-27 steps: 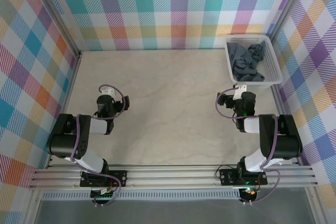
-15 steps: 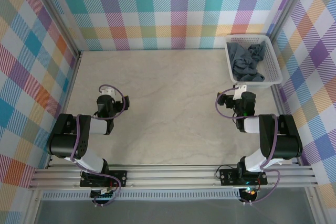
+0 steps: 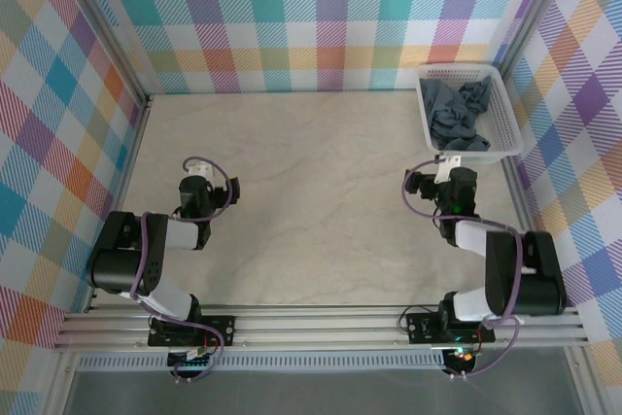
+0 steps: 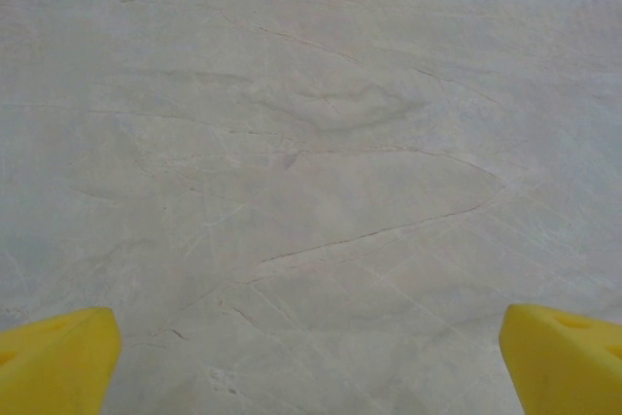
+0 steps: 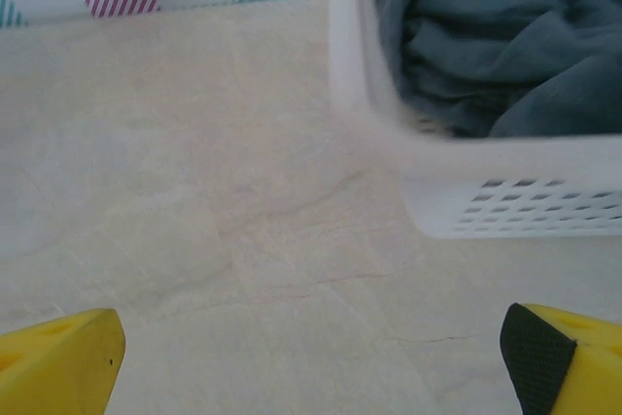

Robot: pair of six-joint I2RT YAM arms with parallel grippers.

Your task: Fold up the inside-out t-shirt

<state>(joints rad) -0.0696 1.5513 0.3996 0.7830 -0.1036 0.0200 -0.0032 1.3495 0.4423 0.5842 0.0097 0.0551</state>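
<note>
Holding my left gripper (image 4: 311, 364) wide apart and empty, I see its yellow fingertips (image 4: 53, 357) at either side, with the pale marbled table (image 4: 311, 143) beneath and ahead of it. My right gripper (image 5: 311, 364) is spread just as wide, clamped on nothing. Just ahead of it and to its right stands the white mesh basket (image 5: 505, 203), apart from my fingers. The dark grey t-shirt (image 5: 486, 36) lies crumpled inside that basket, untouched and not yet folded.

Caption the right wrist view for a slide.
Open right pincer low over the table, facing a white basket that holds the crumpled grey t-shirt.
</note>
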